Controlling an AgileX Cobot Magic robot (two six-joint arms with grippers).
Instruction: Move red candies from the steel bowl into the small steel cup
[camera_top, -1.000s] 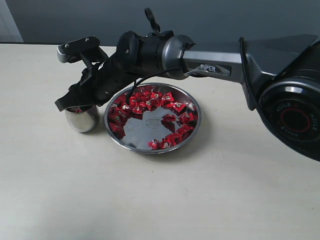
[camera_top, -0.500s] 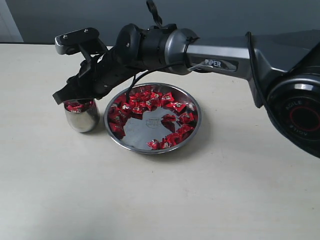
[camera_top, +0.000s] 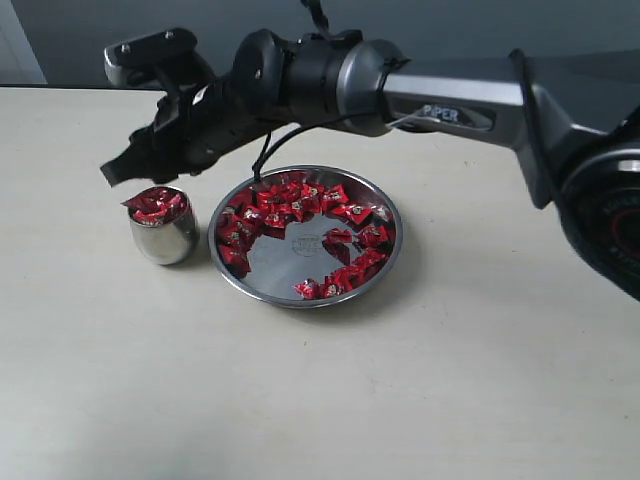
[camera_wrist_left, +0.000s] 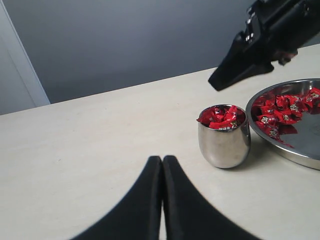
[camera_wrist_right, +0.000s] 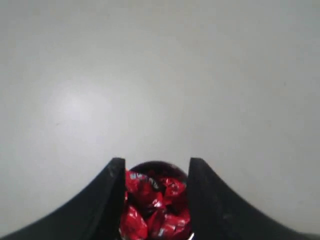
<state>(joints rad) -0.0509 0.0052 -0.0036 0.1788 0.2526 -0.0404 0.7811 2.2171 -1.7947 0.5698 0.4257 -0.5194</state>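
The red candies (camera_top: 290, 195) are light, thumbnail-size pieces in glossy foil. Expect them to be slippery, crinkly and loosely piled, so they shift when pushed. The best hold is probably across the body of one piece, or on a pinched wrapper end.

Most lie in a ring inside the steel bowl (camera_top: 285, 262) at the centre of the exterior view. More fill the small steel cup (camera_top: 165, 243) just left of the bowl, heaped to its rim.

The right gripper (camera_wrist_right: 156, 162) hangs above the cup with its jaws spread and nothing between them. The left gripper (camera_wrist_left: 161, 161) sits short of the cup with its fingers pressed together, empty.

The table (camera_top: 320, 400) is flat, matte and pale, so bowl and cup may slide if nudged. Bare tabletop fills the lower half of the frame, and a grey wall (camera_top: 150, 40) crosses the top.
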